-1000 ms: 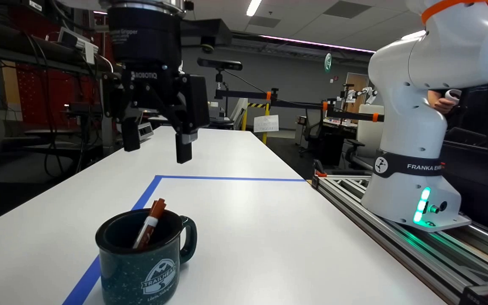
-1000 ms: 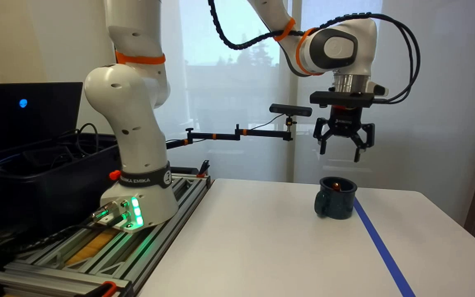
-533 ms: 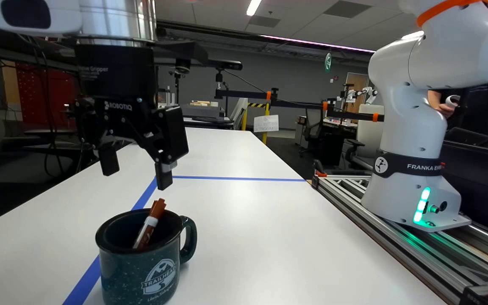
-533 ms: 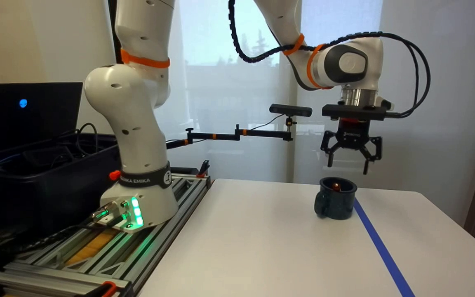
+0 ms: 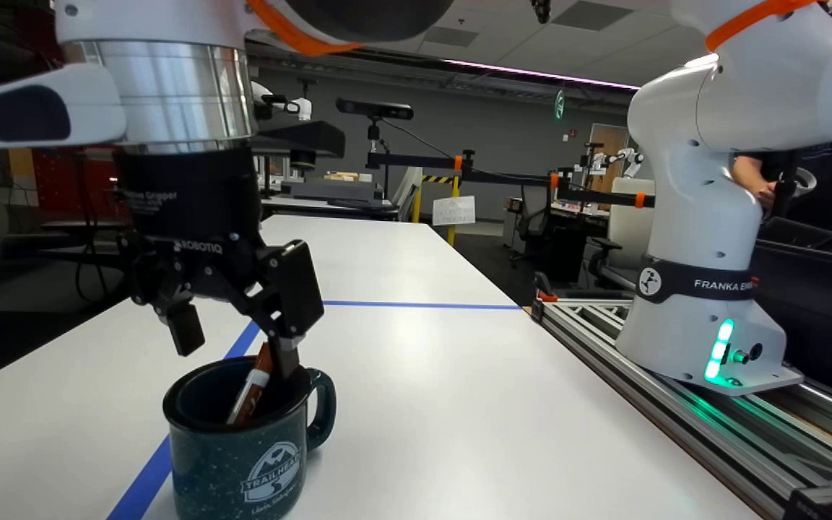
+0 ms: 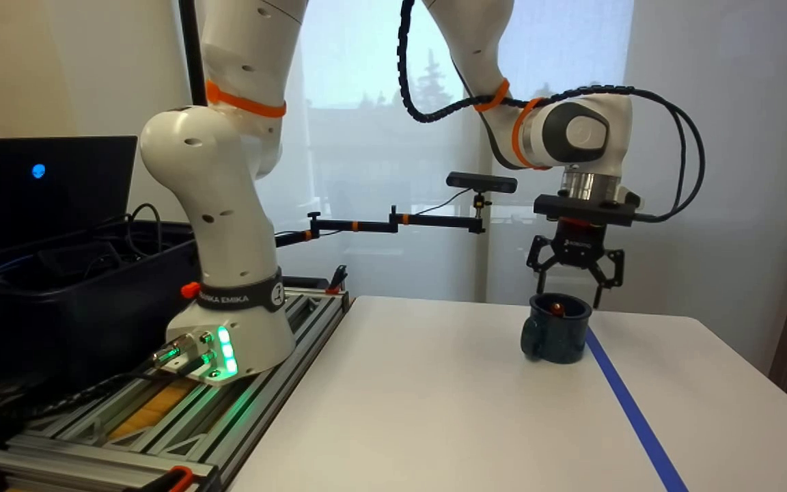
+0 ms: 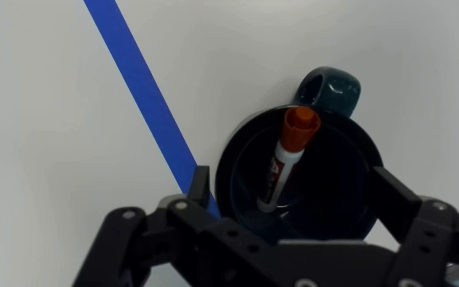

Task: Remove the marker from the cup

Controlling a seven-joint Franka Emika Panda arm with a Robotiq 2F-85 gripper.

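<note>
Pincer [image 7: 289, 171] spread wide nr top of mug [image 5: 232, 473], nothing held; marker [image 7: 288, 156] leaning inside mug. Risk: lowered off-ctr w/o narrowing 1st, cd knock mug, prob tipping it.

Reddish marker [image 7: 288, 156], apparently capped, tilted inside upright teal mug [image 5: 235, 458]

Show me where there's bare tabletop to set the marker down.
Bare tabletop stretches between the mug and the metal rails; another bare patch lies past the blue tape, away from the rails. It's crowded at the mug: the open jaws hang close by its rim, with the marker leaning inside.
</note>
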